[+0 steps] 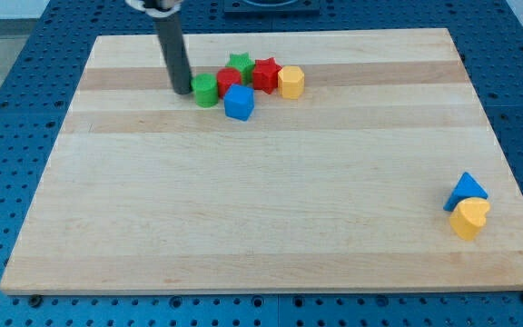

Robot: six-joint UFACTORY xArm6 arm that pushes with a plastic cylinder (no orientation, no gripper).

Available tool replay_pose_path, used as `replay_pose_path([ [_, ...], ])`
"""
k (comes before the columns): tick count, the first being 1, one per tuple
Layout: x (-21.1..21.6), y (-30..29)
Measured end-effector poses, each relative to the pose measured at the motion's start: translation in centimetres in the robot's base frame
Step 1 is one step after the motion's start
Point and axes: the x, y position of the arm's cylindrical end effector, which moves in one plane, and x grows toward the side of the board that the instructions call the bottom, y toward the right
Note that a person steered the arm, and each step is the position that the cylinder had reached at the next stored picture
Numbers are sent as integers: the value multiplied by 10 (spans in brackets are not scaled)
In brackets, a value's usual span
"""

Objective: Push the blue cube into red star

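Note:
The blue cube [239, 103] lies near the view's top centre, at the lower edge of a tight cluster of blocks. The red star [265, 74] is up and to the right of it, a small gap apart. My tip [182, 90] rests on the board just left of the cluster, next to a green cylinder [206, 90]. A red block [228, 80], shape unclear, sits between the green cylinder and the red star and touches the blue cube's top edge.
A green star [239, 64] sits at the cluster's top and a yellow hexagonal block [291, 82] at its right end. A blue triangle [467, 190] and a yellow heart-like block [468, 217] lie together at the view's lower right, near the board's [261, 209] right edge.

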Motion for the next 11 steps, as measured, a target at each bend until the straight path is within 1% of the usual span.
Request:
replay_pose_path([
  [1,0,34],
  [2,0,39],
  [3,0,39],
  [4,0,26],
  [5,11,7],
  [6,61,8],
  [7,104,36],
  [8,97,67],
  [11,46,80],
])
